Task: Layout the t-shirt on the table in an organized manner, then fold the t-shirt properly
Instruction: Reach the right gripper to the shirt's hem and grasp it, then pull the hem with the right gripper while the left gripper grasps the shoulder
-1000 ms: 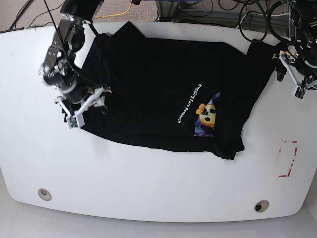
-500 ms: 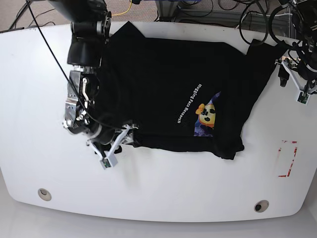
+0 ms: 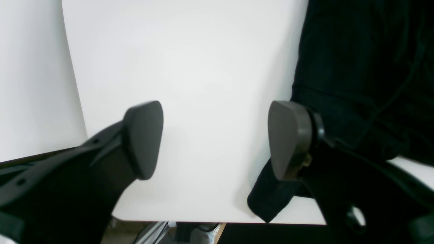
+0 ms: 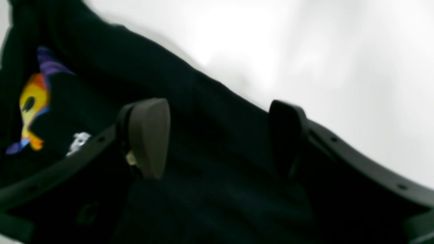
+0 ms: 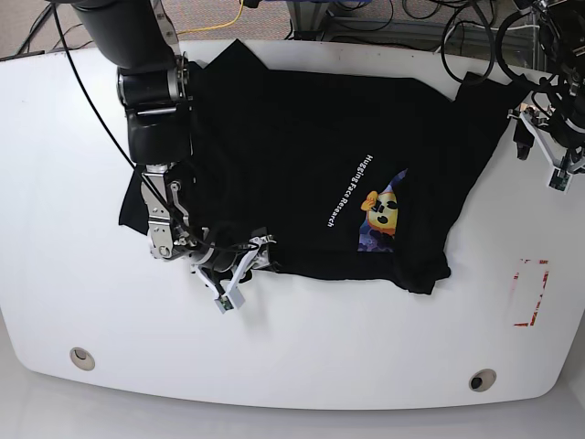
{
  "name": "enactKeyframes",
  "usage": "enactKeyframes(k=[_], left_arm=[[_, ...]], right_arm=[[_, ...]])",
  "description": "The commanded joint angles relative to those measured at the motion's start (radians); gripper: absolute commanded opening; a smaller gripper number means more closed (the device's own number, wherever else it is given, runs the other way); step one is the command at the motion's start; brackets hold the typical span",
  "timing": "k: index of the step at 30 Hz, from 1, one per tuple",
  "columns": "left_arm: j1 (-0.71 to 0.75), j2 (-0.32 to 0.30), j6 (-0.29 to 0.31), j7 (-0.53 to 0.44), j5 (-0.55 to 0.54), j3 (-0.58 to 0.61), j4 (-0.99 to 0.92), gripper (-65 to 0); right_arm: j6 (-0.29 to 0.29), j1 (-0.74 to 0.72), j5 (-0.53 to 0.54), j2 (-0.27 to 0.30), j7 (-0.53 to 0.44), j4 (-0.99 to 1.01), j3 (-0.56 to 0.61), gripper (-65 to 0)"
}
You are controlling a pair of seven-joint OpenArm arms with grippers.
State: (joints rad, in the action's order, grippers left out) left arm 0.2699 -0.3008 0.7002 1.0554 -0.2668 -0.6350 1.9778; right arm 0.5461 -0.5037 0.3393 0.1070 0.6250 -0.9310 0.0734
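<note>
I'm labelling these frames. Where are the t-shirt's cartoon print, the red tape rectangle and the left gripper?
cartoon print [image 5: 384, 215]: base view, the yellow face.
red tape rectangle [image 5: 532, 293]: base view, middle of the taped outline.
left gripper [image 3: 213, 139]: left wrist view, midway between its open fingers.

T-shirt [image 5: 311, 165] lies spread on the counter [image 5: 366, 366], across its far-middle part, chest print [image 5: 384, 212] toward the shirt's right-near area. Right end effector [image 5: 239, 273] sits at the shirt's near-left hem, over the cloth edge. Left end effector [image 5: 539, 151] is at the far right, just beside the shirt's right edge, over bare counter. Tape rectangle [image 5: 530, 293] lies near-right, apart from the shirt. One hole [image 5: 82, 358] near-left, another hole [image 5: 482, 380] near-right, both close to the near counter edge.
</note>
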Motion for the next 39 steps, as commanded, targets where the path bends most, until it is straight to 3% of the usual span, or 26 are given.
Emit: enactKeyframes(k=[1, 7, 19, 21, 28, 34, 39], left_arm=[[-0.005, -0.013, -0.002, -0.016, -0.009, -0.007, 0.018, -21.0], [-0.005, 0.013, -0.002, -0.016, -0.009, -0.007, 0.018, -21.0], [-0.005, 0.022, -0.002, -0.016, -0.007, 0.001, 0.016, -21.0], [-0.007, 0.022, -0.002, -0.016, -0.007, 0.001, 0.016, -21.0], [-0.010, 0.022, -0.002, -0.016, -0.007, 0.004, 0.015, -21.0], [-0.010, 0.022, -0.002, -0.016, -0.007, 0.039, 0.015, -21.0], [-0.008, 0.022, -0.002, -0.016, -0.007, 0.126, 0.015, -21.0]], right_arm=[[0.004, -0.046, 0.013, 0.007, -0.101, 0.086, 0.038, -20.6], [0.004, -0.068, 0.011, 0.007, -0.221, 0.206, 0.087, -20.6], [0.004, -0.065, 0.011, 0.004, -0.273, 0.241, 0.193, -23.1], [0.004, -0.062, 0.011, 0.003, -0.273, 0.241, 0.199, -27.4], [0.002, -0.037, 0.011, 0.006, -0.273, 0.237, 0.194, -62.9], [-0.005, -0.020, 0.020, 0.036, -0.273, 0.231, 0.161, -63.9], [-0.007, 0.020, 0.011, 0.070, -0.264, 0.175, -0.028, -65.0]])
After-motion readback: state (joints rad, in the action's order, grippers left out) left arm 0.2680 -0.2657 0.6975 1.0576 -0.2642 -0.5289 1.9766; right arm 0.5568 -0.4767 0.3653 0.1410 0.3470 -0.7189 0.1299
